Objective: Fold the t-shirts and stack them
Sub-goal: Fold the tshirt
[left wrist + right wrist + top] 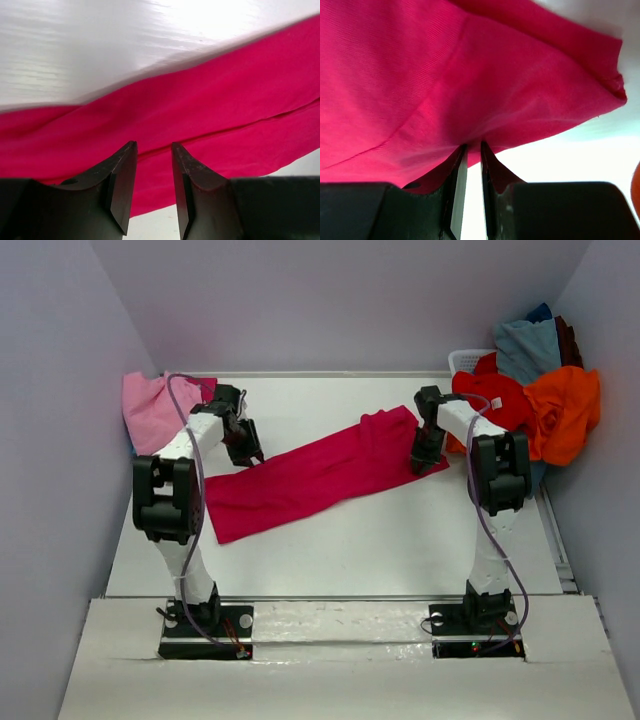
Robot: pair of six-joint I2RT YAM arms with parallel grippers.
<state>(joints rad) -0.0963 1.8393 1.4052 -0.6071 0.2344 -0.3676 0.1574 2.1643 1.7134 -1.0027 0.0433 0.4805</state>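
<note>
A crimson-magenta t-shirt (310, 478) lies on the white table (400, 540) as a long folded strip, running diagonally from front left to back right. My left gripper (246, 450) hovers at the strip's far left edge. In the left wrist view it (154, 146) is open, with the shirt (210, 105) just past its tips and nothing between the fingers (120, 185). My right gripper (426, 455) is at the strip's right end. The right wrist view shows it (472, 146) shut on the shirt's edge (470, 90), with folds drawn toward the tips.
A light pink t-shirt (150, 408) is bunched at the back left corner against the wall. At the back right a white basket (468, 358) holds a heap of shirts: red (495, 395), orange (565, 410) and grey-blue (525, 345). Walls close in on three sides.
</note>
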